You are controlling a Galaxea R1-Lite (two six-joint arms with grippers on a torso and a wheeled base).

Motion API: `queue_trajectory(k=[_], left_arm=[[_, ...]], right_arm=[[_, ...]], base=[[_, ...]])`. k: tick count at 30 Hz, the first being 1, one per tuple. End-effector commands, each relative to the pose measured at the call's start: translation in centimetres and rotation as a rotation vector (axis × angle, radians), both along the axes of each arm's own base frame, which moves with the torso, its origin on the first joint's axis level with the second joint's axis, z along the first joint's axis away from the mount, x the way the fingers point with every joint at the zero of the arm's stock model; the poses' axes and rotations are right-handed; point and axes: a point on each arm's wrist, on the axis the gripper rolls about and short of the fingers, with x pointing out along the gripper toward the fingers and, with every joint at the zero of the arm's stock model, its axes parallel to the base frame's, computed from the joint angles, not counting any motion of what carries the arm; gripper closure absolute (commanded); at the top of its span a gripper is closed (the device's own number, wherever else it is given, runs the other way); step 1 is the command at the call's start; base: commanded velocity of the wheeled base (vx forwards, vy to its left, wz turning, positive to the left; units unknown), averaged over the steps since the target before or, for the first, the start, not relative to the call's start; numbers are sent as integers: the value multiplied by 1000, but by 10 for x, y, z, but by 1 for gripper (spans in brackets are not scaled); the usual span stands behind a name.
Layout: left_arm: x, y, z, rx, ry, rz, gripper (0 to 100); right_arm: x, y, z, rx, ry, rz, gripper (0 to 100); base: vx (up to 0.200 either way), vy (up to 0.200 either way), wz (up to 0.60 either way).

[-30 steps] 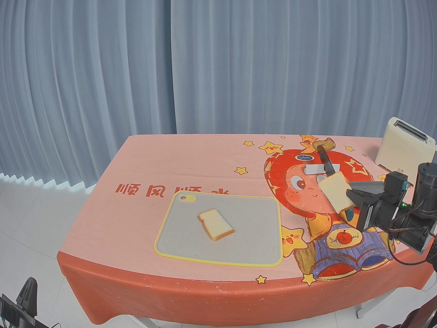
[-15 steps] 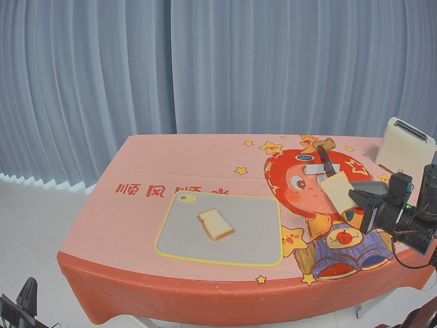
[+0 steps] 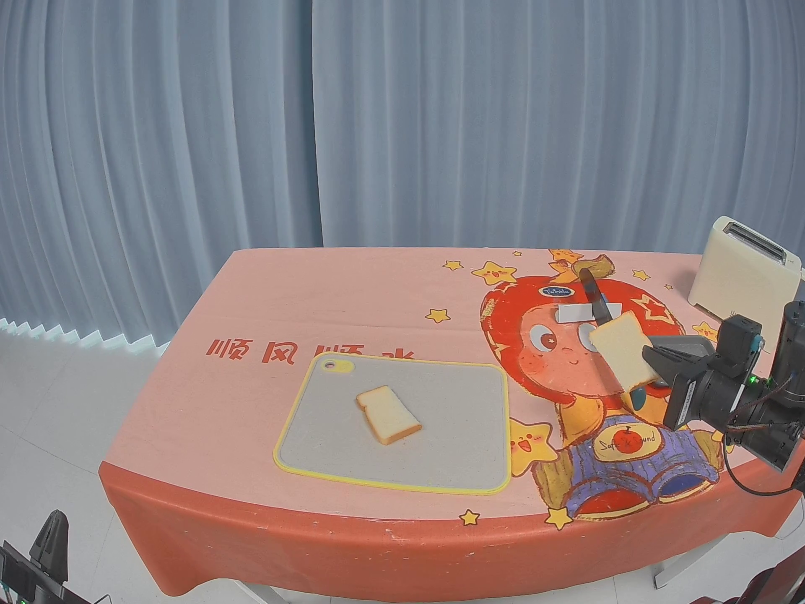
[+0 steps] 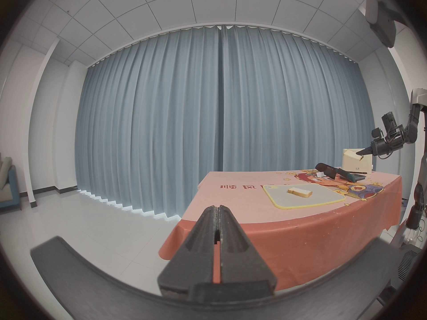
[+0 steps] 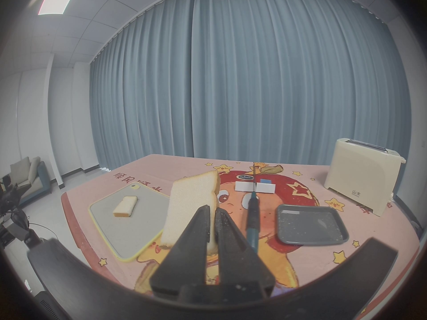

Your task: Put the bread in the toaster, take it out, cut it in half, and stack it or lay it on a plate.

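We see bright, even light from a ceiling panel (image 5: pixel 55 1) overhead. Shadows on the table (image 3: pixel 277 304) fall soft and faint. The curtain (image 3: pixel 419 102) folds bow outward at the edges, and both wrist views darken at their corners.

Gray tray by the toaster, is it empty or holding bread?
Empty: the gray tray shows a bare surface in the right wrist view, with nothing lying on it.

Closed end effector (image 4: pixel 216 210); bread (image 4: pixel 300 192) seemingly on board (image 4: pixel 278 195)
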Motion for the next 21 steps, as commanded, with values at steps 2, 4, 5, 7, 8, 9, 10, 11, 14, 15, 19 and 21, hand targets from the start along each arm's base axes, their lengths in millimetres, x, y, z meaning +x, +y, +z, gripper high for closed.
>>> queue_trajectory(k=[2,4,5,7,8,9,10,11,14,15,19,21], left_arm=[[0,0,-5,0,1,1,100],[0,0,-5,0,1,1,100],[0,0,-5,0,1,1,100],[0,0,-5,0,1,1,100],[0,0,-5,0,0,1,100],[0,0,-5,0,0,1,100],[0,0,-5,0,1,1,100],[0,0,-5,0,1,1,100],[0,0,-5,0,1,1,100],[0,0,-5,0,0,1,100],[0,0,-5,0,1,1,100],[0,0,-5,0,1,1,100]], right_arm=[[-1,-1,-1,-1,2,-3,100],[-1,-1,-1,-1,4,-3,100],[-1,-1,-1,-2,5,-3,100],[0,-1,-1,-2,3,-4,100],[0,-1,-1,-2,3,-4,100],[0,-1,-1,-2,3,-4,100],[-1,-1,-1,-2,3,-4,100],[-1,-1,-1,-2,3,-6,100],[-1,-2,-1,-1,2,-7,100],[-1,-2,-1,-1,2,-7,100],[0,-1,-2,-2,5,-8,100],[0,-1,-3,-5,10,-9,100]], base=[[0,-200,0],[0,-200,0],[0,-200,0],[0,-200,0],[0,-200,0],[0,-200,0],[0,-200,0],[0,0,0],[0,0,0],[0,0,0],[0,0,0],[0,0,0]])
